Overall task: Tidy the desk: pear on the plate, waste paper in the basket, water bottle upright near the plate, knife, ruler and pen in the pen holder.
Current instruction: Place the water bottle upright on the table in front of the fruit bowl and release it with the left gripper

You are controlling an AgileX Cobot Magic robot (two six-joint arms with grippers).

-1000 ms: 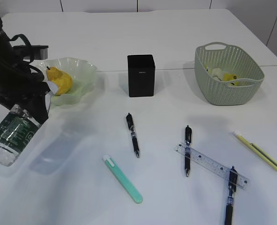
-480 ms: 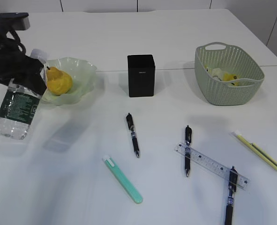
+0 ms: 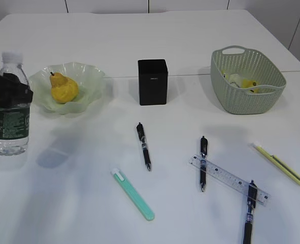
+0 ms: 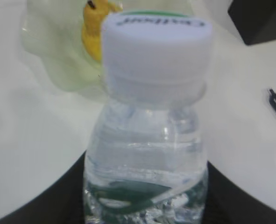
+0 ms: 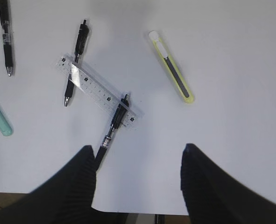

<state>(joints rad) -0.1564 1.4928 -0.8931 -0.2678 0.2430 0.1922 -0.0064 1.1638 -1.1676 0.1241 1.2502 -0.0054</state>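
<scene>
The water bottle (image 3: 9,114) (image 4: 152,116) is upright at the desk's left edge, left of the plate (image 3: 86,76); I cannot tell whether its base touches the desk. My left gripper (image 3: 7,90) (image 4: 147,191) is shut on its body below the neck. The pear (image 3: 63,89) (image 4: 96,23) lies on the plate. My right gripper (image 5: 138,158) hangs open and empty over the desk's front edge, near the ruler (image 5: 100,91) (image 3: 230,179) and a pen (image 5: 112,128). The black pen holder (image 3: 153,81) stands mid-desk. The basket (image 3: 264,99) holds crumpled paper (image 3: 243,81).
Two more pens (image 3: 143,145) (image 3: 203,162) lie mid-desk, the second under the ruler's left end. A teal knife (image 3: 133,194) lies front centre and a yellow knife (image 3: 280,163) (image 5: 171,66) at the right. The desk edge (image 5: 142,209) is just below my right gripper.
The left gripper has swung the water bottle from tilted, cap toward the plate, to upright and moved it left. Nothing else on the desk has moved.
</scene>
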